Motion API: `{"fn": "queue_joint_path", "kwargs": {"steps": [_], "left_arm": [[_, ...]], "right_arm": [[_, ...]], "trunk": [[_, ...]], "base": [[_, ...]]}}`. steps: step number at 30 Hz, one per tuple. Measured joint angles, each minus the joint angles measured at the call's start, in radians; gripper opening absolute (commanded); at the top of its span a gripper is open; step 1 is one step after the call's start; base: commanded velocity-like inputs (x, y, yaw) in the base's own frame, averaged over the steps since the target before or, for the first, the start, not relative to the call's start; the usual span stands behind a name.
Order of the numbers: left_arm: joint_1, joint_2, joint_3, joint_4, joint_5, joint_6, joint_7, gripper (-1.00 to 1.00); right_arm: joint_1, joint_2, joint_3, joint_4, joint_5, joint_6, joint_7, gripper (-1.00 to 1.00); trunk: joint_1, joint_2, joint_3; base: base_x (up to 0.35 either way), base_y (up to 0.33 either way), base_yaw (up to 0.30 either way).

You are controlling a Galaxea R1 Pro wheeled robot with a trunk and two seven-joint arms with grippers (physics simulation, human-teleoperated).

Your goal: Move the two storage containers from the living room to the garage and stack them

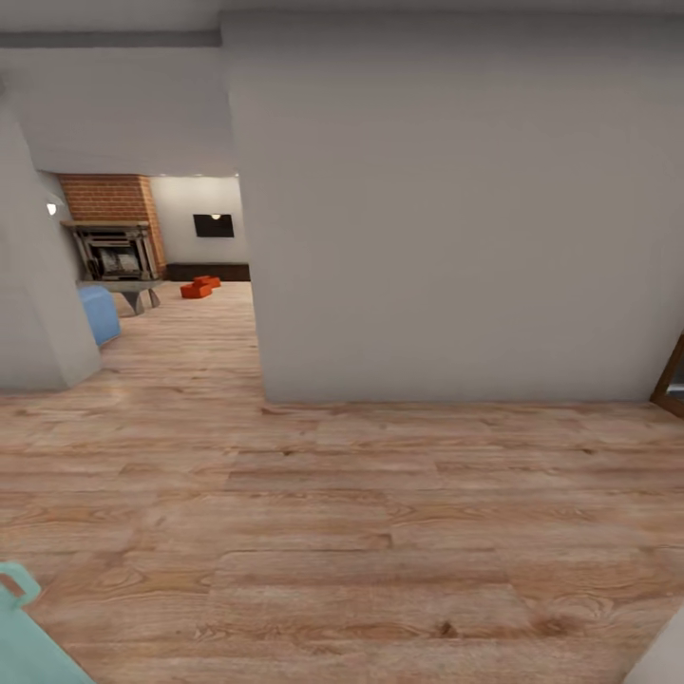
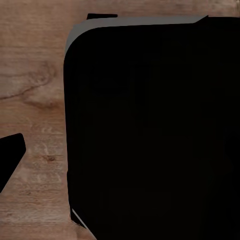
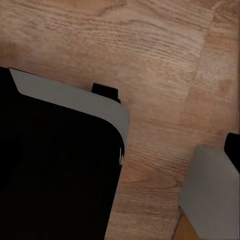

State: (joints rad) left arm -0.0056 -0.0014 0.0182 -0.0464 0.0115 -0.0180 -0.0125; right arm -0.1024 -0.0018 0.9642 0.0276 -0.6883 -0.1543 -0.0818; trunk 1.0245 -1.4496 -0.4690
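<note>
Approach phase, head view: I stand in a hallway on a light wood plank floor (image 1: 380, 532), facing a plain white partition wall (image 1: 456, 209) that blocks the direct line ahead; the opening to the living room lies to the left of it. Through that opening I see the two storage containers (image 1: 199, 286), small orange-red open-top bins resting on the planks close together, well away from me, in front of a dark low cabinet beneath the wall TV (image 1: 213, 225). A brick chimney (image 1: 109, 198) with a dark fireplace (image 1: 114, 253), a glass table (image 1: 128, 290) and the rounded end of a blue sofa (image 1: 98, 313) flank the route on the left. I judge the step in hand to be driving the base toward the bins: I should steer left around the partition's corner with margin, keep clear of the sofa, and hold the bins centred so I arrive square to one. A pale teal object with a looped handle (image 1: 24, 627) shows at the lower left corner. Both wrist views look down on matt, grained planks past a black, round-cornered body panel (image 2: 155, 135) with a grey edge; from them I cannot tell whether either tool is spread or pressed together.
</note>
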Motion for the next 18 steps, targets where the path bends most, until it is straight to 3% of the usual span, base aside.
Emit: {"fn": "queue_joint_path", "kwargs": {"steps": [18], "left_arm": [[0.0, 0.0, 0.0, 0.0, 0.0, 0.0, 0.0, 1.0]], "right_arm": [[0.0, 0.0, -0.001, 0.0, -0.001, 0.0, 0.0, 1.0]], "trunk": [[0.0, 0.0, 0.0]], "base": [[0.322, 0.0, 0.268]]}}
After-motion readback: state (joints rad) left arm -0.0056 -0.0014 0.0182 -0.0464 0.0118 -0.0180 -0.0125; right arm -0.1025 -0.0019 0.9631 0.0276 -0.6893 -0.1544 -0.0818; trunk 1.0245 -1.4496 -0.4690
